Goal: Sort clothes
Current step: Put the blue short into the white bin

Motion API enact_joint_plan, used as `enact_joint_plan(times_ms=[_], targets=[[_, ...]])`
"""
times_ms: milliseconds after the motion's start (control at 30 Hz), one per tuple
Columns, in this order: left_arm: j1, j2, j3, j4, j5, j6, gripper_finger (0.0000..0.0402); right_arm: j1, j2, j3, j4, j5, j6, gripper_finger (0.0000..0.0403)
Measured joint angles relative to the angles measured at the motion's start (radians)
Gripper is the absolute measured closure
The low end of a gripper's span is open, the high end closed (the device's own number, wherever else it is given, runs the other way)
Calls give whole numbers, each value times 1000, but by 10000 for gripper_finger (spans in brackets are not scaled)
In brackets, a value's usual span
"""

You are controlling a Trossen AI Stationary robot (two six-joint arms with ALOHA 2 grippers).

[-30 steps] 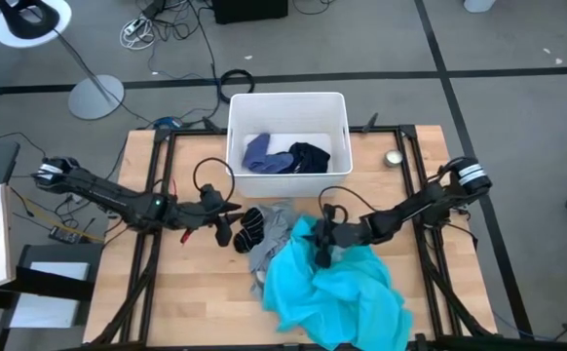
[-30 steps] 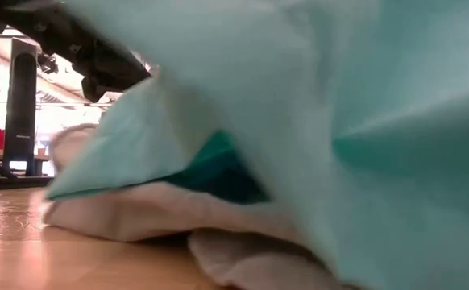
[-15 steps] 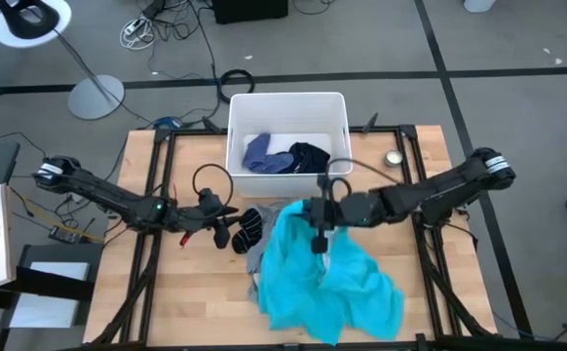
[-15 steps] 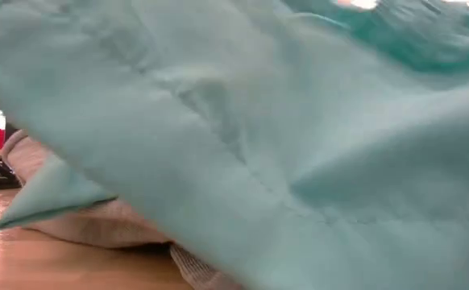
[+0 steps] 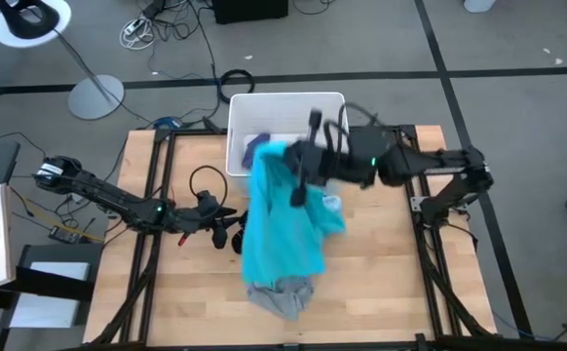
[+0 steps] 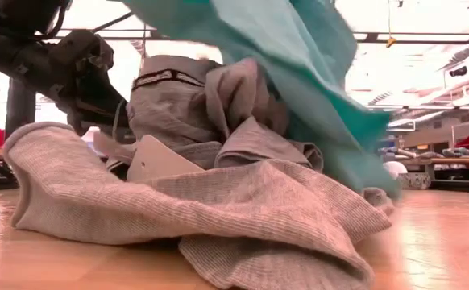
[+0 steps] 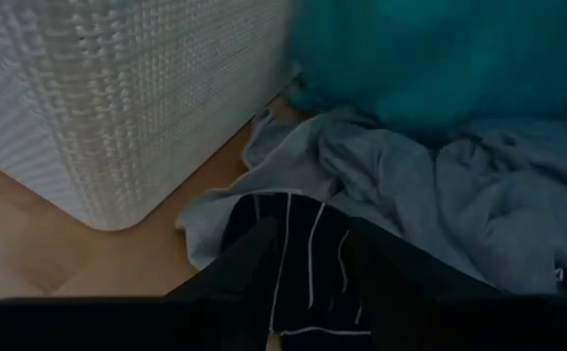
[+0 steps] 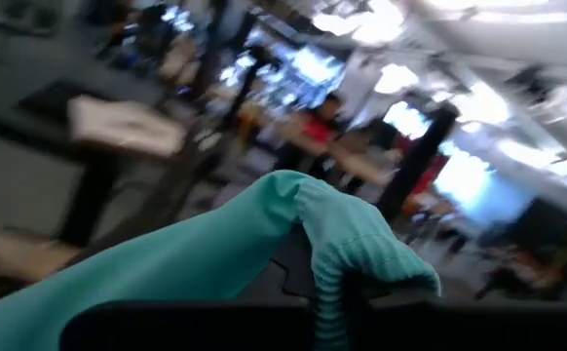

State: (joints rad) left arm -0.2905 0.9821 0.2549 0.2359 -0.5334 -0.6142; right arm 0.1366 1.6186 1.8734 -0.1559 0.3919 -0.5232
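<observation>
The right pincer is clamped on the turquoise garment, held up near the front edge of the white bin, which sits at twelve o'clock on the surface. The right wrist view shows a fold of that cloth pinched at the fingers. From the grip the garment hangs down toward six o'clock, covering the bin's front wall and most of the pile beneath it.

Under its lower hem lies the grey shirt, poking out at six o'clock of the turquoise cloth. In the low view the grey shirt is a rumpled heap flat on the wood, filling the foreground and blocking what is behind it, with the turquoise garment sweeping across above.

The left pincer sits low at nine o'clock of the pile, just beside the black sock. In the left wrist view its fingers are spread with the striped black sock lying between them; I cannot tell whether they touch it. The bin's ribbed wall stands close by.

Inside the bin a blue sock shows at the left, partly hidden by the hanging cloth. A small round tin rests at three o'clock of the bin.
</observation>
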Motion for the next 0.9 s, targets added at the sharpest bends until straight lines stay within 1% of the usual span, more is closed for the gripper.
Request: enact_joint_plan(times_ms=[133, 200, 300, 333, 400, 467, 533, 633, 700, 800, 867, 900], targets=[[0, 0, 1, 31, 4, 4, 266, -92, 75, 211, 4, -17, -38, 399], [0, 0, 1, 45, 4, 5, 266, -147, 113, 315, 7, -73, -39, 399], [0, 0, 1, 43, 4, 5, 266, -226, 180, 463, 40, -185, -33, 399], [0, 0, 1, 45, 4, 5, 266, -249, 200, 486, 89, -215, -27, 399], [0, 0, 1, 42, 5, 6, 266, -296, 201, 449, 295, -268, -20, 399], [0, 0, 1, 45, 5, 7, 266, -338, 208, 447, 419, -310, -20, 399], [0, 0, 1, 41, 6, 8, 266, -380, 209, 468, 470, -342, -19, 399], [0, 0, 1, 42, 6, 9, 266, -427, 208, 484, 473, -347, -21, 399], [0, 0, 1, 40, 6, 14, 266, -450, 208, 483, 456, -309, -49, 399], [0, 0, 1, 43, 7, 32, 266, -469, 208, 481, 381, -141, -124, 399], [0, 0, 1, 49, 7, 38, 266, -475, 196, 481, 268, -17, -153, 399], [1, 0, 1, 50, 6, 38, 266, -476, 191, 482, 198, 19, -152, 399]])
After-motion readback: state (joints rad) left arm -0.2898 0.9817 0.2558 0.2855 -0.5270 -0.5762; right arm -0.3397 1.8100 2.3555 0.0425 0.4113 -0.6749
